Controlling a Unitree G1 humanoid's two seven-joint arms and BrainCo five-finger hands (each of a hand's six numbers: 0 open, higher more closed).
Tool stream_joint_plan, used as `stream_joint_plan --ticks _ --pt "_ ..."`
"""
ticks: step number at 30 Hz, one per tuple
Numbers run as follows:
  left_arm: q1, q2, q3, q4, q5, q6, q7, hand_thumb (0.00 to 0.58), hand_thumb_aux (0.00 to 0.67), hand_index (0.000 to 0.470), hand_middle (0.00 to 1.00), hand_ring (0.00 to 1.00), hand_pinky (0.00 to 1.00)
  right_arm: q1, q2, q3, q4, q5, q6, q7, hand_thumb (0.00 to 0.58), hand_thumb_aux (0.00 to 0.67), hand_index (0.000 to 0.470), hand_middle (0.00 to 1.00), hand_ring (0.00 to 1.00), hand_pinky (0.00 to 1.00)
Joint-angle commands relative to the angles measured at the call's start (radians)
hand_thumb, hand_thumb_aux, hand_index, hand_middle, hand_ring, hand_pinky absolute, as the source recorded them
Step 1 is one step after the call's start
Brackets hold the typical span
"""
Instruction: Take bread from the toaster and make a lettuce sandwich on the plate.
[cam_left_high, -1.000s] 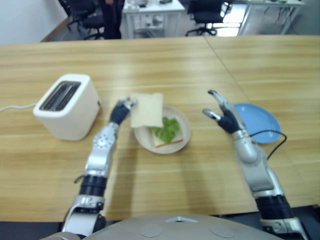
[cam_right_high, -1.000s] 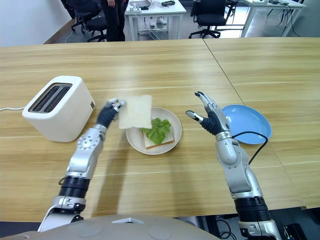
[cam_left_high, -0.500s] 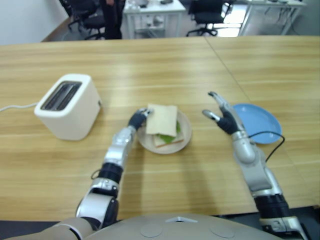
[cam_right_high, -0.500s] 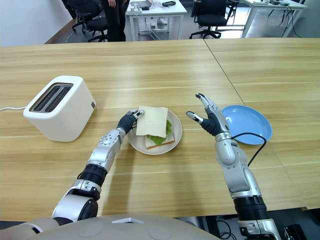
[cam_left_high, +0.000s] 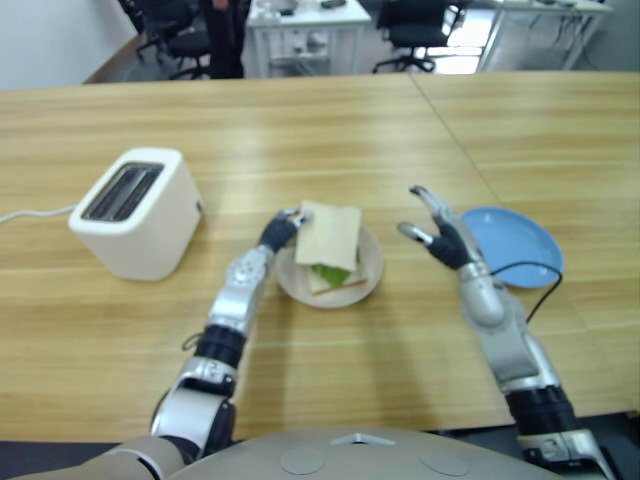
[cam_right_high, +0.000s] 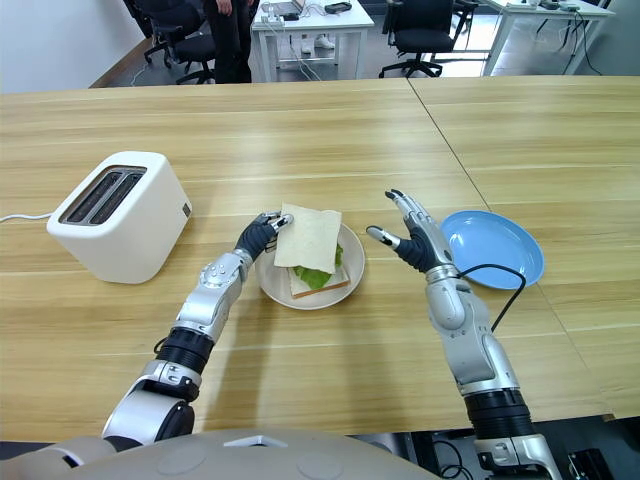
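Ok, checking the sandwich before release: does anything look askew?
Yes. The top slice, pinched by the left hand, tilts and sits toward the plate's far edge, not square over the bottom slice; lettuce shows beneath.

Office; swivel chairs (cam_right_high: 420, 25), desks (cam_right_high: 300, 25)

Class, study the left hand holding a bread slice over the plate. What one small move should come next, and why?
Probably lower the bread slice onto the lettuce and let go. The left hand holds it by its edge just above the plate, where the lettuce already lies on a bottom slice, so the sandwich seems to lack only its top.
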Motion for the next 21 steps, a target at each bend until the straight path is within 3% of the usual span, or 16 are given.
stream_joint_plan --ticks 1,10,21 --pt "-0.03 0.018 -0.027 0.106 0.054 -0.01 0.018 0.58 0.67 0.46 1.0 1.0 1.0 -0.013 -0.02 0.047 0.004 -0.072 -0.011 -0.004 0.0 0.0 0.0 0.0 0.0 0.0" --pt "-0.085 0.038 -0.086 0.389 0.157 -0.065 0.065 0.58 0.67 0.46 1.0 1.0 1.0 -0.072 -0.072 0.282 0.027 -0.359 -0.067 0.008 0.0 0.0 0.0 0.0 0.0 0.0" --pt "-0.111 0.052 -0.103 0.483 0.206 -0.128 0.112 0.58 0.67 0.46 1.0 1.0 1.0 -0.109 -0.103 0.469 0.049 -0.584 -0.028 0.149 0.0 0.0 0.0 0.0 0.0 0.0"
